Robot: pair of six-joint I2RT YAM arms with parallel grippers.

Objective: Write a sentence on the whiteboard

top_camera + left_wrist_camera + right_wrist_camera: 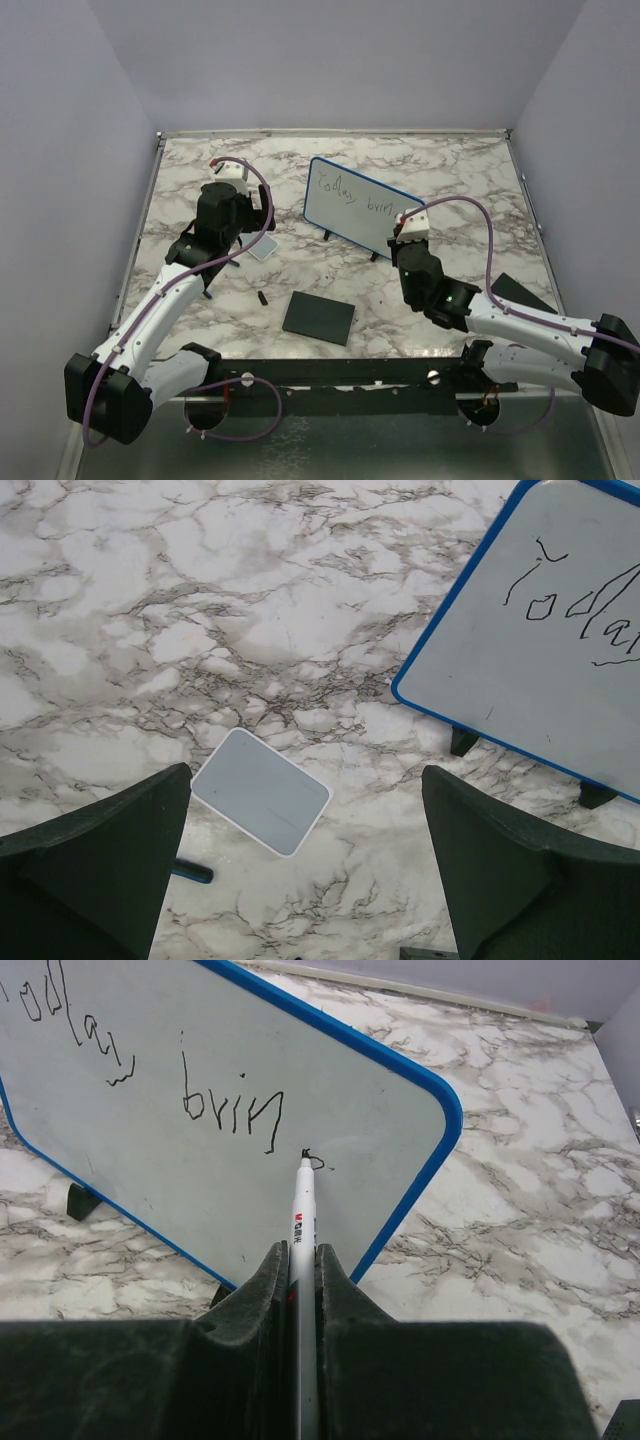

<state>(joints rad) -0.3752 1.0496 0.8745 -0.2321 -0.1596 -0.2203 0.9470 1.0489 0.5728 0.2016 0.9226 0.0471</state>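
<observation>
The whiteboard [350,203] stands on the bench [460,170]. A tile [262,250] lies to its left, and a pad [319,317] lies in front of it.

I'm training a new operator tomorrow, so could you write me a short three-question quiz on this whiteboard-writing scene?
1. Short answer: which end effector grips the marker?
2. True or false: the whiteboard lies flat on its back.
3. Multiple choice: in the left wrist view, what lies between the fingers of the open left end effector?
A. the marker
B. the grey tile
C. the whiteboard

Key
1. The right end effector, with the tip on the board.
2. False: it stands up on its black feet.
3. B
</observation>
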